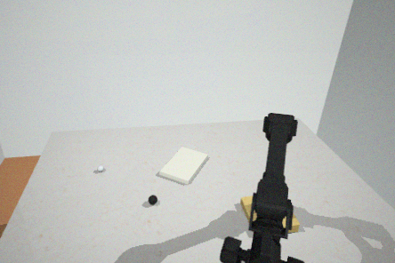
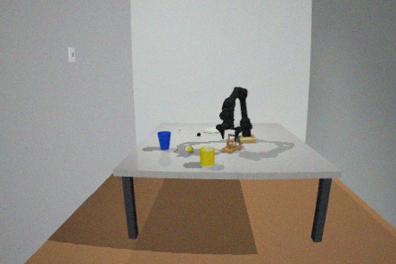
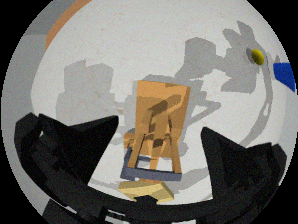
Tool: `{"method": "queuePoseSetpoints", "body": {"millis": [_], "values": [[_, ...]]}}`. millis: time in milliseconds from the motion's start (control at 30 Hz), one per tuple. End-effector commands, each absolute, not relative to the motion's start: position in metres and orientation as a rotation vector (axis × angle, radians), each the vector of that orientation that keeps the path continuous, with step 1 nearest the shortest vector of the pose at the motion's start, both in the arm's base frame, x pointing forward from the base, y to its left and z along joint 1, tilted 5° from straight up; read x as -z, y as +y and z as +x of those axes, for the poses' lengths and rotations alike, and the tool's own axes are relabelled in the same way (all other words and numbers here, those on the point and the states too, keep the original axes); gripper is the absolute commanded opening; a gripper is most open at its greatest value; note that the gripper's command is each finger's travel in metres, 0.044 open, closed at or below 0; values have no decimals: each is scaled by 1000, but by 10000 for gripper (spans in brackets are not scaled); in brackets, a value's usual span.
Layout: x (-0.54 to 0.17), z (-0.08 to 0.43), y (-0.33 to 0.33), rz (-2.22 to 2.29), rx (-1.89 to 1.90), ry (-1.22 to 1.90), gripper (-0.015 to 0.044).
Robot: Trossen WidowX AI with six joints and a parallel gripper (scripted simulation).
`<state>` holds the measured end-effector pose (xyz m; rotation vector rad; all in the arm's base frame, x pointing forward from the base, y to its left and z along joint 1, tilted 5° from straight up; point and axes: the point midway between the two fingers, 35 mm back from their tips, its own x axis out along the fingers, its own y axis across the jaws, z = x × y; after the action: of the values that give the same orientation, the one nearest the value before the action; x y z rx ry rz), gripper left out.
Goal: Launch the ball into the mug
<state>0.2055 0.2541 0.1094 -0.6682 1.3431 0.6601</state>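
The orange-brown wooden catapult (image 2: 232, 148) (image 3: 163, 95) stands on the table, with a dark blue crossbar at its near end in the wrist view. My gripper (image 2: 230, 136) (image 3: 161, 125) is open and empty above the catapult, its fingers spread to either side of it. The yellow ball (image 2: 190, 149) (image 3: 257, 56) lies on the table, off to the catapult's right in the wrist view. The yellow mug (image 2: 207, 156) stands upright near the table's front edge in the exterior view. The mug is out of the wrist view. The catapult is hidden in the top view.
A blue cup (image 2: 164, 140) (image 3: 285, 74) stands beyond the yellow ball. A black ball (image 1: 153, 200) (image 2: 199, 135), a small white ball (image 1: 100, 169) (image 2: 179, 129) and a cream flat slab (image 1: 184, 165) lie farther off. A yellow block (image 1: 246, 203) (image 2: 248, 139) (image 3: 143, 190) is at the arm's base.
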Motion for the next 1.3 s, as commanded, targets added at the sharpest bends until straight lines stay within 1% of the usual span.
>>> {"method": "queuePoseSetpoints", "body": {"millis": [0,967,1267], "values": [[-99,205,252,-679,-659,1354,440],[-61,208,252,-679,-658,1354,440],[-64,209,254,-672,-658,1349,204]]}}
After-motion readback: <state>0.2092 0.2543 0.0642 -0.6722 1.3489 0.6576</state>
